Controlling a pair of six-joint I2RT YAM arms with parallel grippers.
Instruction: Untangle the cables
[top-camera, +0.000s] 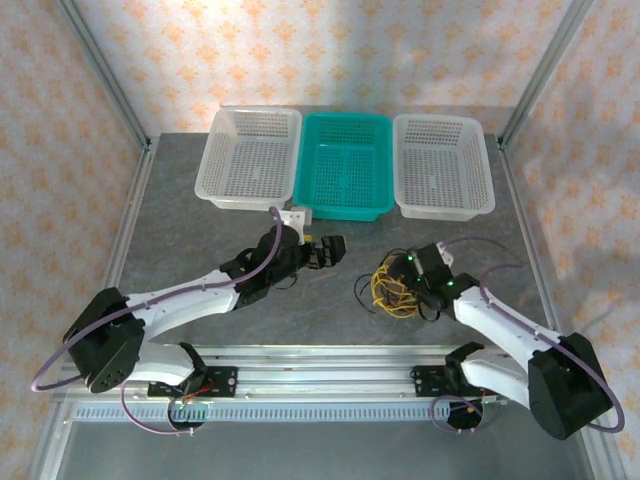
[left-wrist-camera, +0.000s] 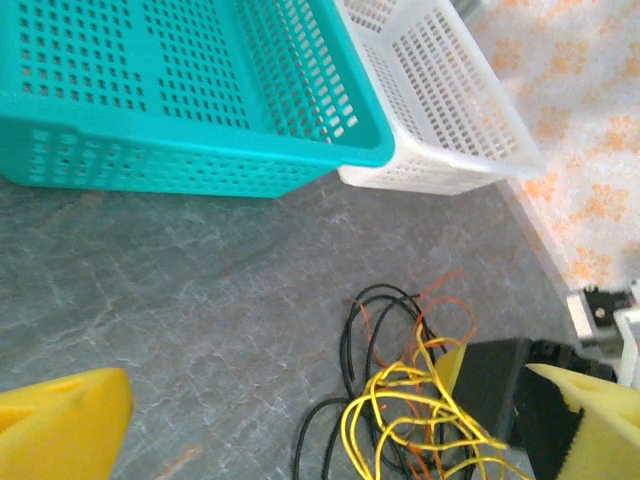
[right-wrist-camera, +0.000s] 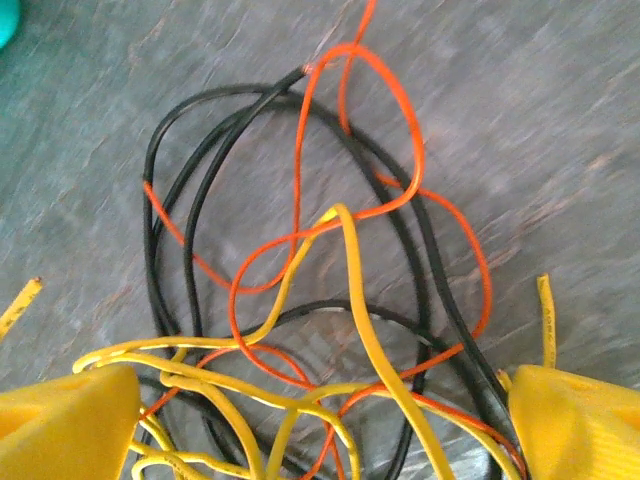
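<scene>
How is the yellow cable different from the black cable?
The yellow cable is bright; the black cable is dark. Yellow bunches in many small loops low in the right wrist view, while black sweeps in wider loops further up. Where they cross in the middle, yellow lies over black. Both are thin, bendy and tangled together with the orange cable on the grey table.

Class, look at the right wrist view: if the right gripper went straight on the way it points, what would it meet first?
Probably the cables, tangled on the table ahead of the open right gripper; depth is hard to judge.
</scene>
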